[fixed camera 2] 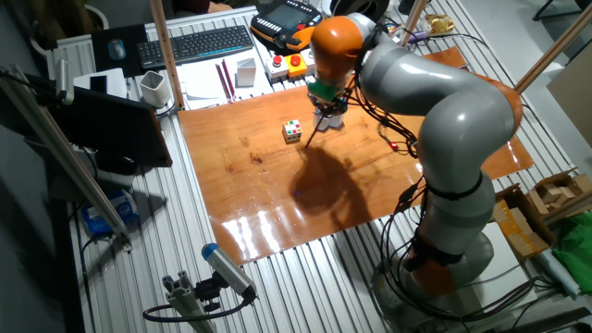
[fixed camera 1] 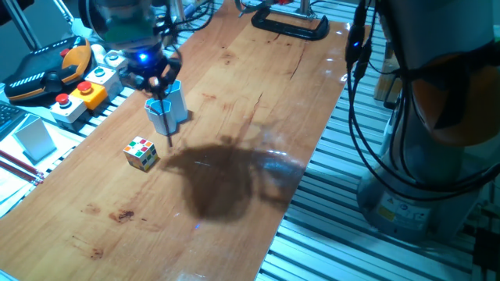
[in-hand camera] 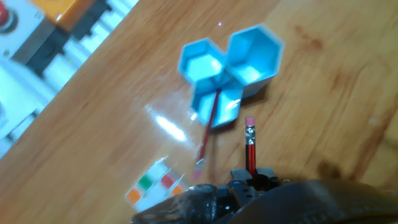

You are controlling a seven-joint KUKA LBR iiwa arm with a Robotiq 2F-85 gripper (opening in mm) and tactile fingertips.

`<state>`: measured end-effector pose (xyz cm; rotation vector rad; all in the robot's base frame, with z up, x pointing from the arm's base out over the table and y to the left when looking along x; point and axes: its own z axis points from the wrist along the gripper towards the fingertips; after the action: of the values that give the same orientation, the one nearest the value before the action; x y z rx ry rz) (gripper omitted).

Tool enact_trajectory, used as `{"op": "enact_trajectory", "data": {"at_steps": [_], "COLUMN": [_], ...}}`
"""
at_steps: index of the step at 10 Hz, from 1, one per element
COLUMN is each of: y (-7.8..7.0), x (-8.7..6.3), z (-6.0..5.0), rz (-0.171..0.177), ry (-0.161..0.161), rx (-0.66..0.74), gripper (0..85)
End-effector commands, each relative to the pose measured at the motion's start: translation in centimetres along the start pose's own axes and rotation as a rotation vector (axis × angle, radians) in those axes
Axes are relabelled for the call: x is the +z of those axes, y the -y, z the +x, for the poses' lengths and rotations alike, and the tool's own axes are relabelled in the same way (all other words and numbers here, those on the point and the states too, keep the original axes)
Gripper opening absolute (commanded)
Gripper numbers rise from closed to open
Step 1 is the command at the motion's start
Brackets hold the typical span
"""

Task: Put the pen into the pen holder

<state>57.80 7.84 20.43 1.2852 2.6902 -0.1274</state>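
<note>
The pen holder (in-hand camera: 252, 53) is a cluster of light-blue hexagonal cups, which also shows in one fixed view (fixed camera 1: 173, 97) and in the other fixed view (fixed camera 2: 331, 120). My gripper (fixed camera 1: 158, 84) hangs just over the cluster. In the hand view the pen (in-hand camera: 250, 146), red with a pale end, sticks straight out from my fingers, its tip right of the front cup (in-hand camera: 217, 102). The fingers look shut on it. A second thin red stick (in-hand camera: 208, 130) slants from the front cup down towards the cube.
A colour cube (fixed camera 1: 141, 153) sits on the wooden table (fixed camera 1: 258, 94), front-left of the cups. A control box with red and yellow buttons (fixed camera 1: 78, 97) lies beyond the table's left edge. A black clamp (fixed camera 1: 289, 27) grips the far edge.
</note>
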Motion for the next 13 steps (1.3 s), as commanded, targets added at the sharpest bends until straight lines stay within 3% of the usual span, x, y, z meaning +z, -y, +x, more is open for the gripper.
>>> {"op": "enact_trajectory", "data": {"at_steps": [1,3,6,9,11,13], "y": [0.32,0.47,0.59,0.92,1.27,1.27], "x": [0.12,0.44,0.32,0.21,0.39,0.39], "z": [-0.31,-0.68,-0.73,-0.98,-1.15,-1.15], "rz": [0.001,0.007,0.007,0.009,-0.005,0.009], "ry": [0.009,0.029,-0.003,-0.001,-0.017,0.009], "rx": [0.03,0.055,0.045,0.031,0.03,0.023], "gripper": [0.7,0.7,0.7,0.7,0.7,0.7]}}
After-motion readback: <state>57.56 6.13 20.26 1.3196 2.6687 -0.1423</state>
